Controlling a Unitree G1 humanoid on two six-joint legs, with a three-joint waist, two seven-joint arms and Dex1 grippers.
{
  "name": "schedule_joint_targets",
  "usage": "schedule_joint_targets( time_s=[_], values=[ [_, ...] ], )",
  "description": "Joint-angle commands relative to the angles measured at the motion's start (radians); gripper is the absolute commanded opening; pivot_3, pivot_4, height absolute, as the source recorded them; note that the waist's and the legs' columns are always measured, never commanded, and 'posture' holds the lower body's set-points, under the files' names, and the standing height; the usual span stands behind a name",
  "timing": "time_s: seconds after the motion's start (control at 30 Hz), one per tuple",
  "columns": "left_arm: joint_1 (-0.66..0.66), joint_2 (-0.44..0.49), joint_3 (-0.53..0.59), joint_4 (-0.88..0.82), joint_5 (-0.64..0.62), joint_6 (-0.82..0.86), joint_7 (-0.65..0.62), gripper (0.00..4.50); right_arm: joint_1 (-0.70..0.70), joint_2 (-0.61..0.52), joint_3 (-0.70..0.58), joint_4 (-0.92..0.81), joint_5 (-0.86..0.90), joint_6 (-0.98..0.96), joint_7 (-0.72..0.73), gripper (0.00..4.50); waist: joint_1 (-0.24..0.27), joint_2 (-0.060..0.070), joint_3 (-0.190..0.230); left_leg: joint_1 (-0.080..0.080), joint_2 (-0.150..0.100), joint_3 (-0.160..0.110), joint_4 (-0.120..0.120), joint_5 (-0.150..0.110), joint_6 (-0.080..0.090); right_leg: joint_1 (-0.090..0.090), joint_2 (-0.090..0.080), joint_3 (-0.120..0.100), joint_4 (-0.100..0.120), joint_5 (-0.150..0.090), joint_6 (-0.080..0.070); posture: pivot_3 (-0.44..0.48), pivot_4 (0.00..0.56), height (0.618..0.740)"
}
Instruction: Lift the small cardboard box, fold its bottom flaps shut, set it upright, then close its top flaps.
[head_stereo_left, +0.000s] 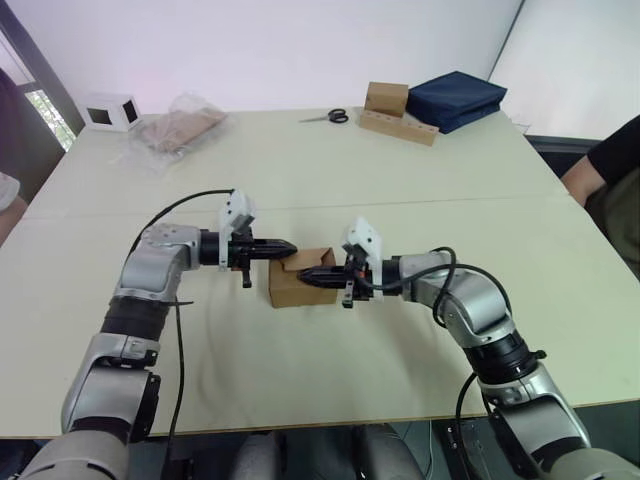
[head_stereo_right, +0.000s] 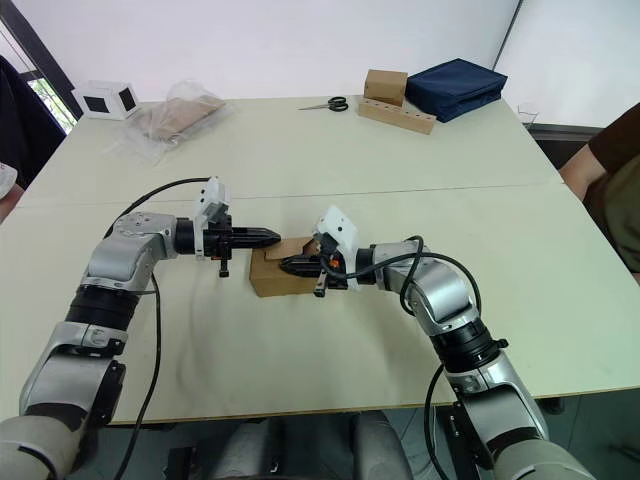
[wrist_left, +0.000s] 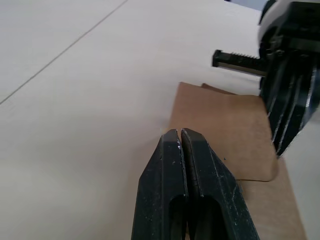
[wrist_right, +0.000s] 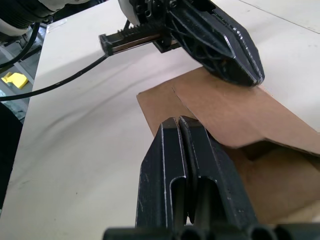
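Head views: the box (head_stereo_left: 290, 283) sits on the table (head_stereo_left: 330, 170) nearer its front edge, about midway between the side edges. The left gripper (head_stereo_left: 283, 246) reaches over the box's left top edge, and the right gripper (head_stereo_left: 308, 277) lies on its right side. A flap is folded across the top.

Left wrist view: the left fingers (wrist_left: 192, 175) are pressed together, empty, above the flap.

Right wrist view: the right fingers (wrist_right: 187, 165) are clenched, empty, over the flap's edge.
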Motion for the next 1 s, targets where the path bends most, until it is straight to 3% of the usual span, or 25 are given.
schedule_joint_targets(
  time_s=[0.03,0.53,0.8,1.0],
  values=[
    [-0.024,-0.009,0.019,0.008,-0.017,0.003,0.019,0.05,-0.02,-0.011,-0.031,-0.038,0.012,0.003,-0.001,0.0,0.0,0.0,0.0,0.0,0.0,0.0,0.0,0.0,0.0,0.0,0.0,0.0,0.0,0.0,0.0,0.0,0.15,0.74],
    [0.039,0.084,0.073,-0.17,-0.123,0.133,0.008,0.05,-0.01,-0.003,-0.01,-0.019,-0.009,-0.01,-0.004,0.0,-0.002,0.0,0.0,0.0,0.0,0.0,0.0,0.0,0.0,0.0,0.0,0.0,0.0,0.0,0.0,0.0,0.15,0.74],
    [0.163,0.206,0.108,-0.354,-0.208,0.235,-0.029,0.05,-0.004,-0.006,-0.012,-0.028,-0.008,-0.01,-0.004,0.0,-0.003,0.0,0.0,0.0,0.0,0.0,-0.001,0.0,0.0,-0.001,0.0,0.0,0.0,0.0,0.0,0.0,0.15,0.74],
    [0.224,0.208,0.108,-0.437,-0.245,0.275,0.01,0.05,-0.004,-0.011,-0.011,-0.027,-0.009,-0.011,0.0,0.0,0.0,0.0,0.0,0.0,0.0,0.0,-0.001,0.0,0.0,0.0,0.0,0.0,0.0,0.0,0.0,0.0,0.15,0.74]
  ],
)
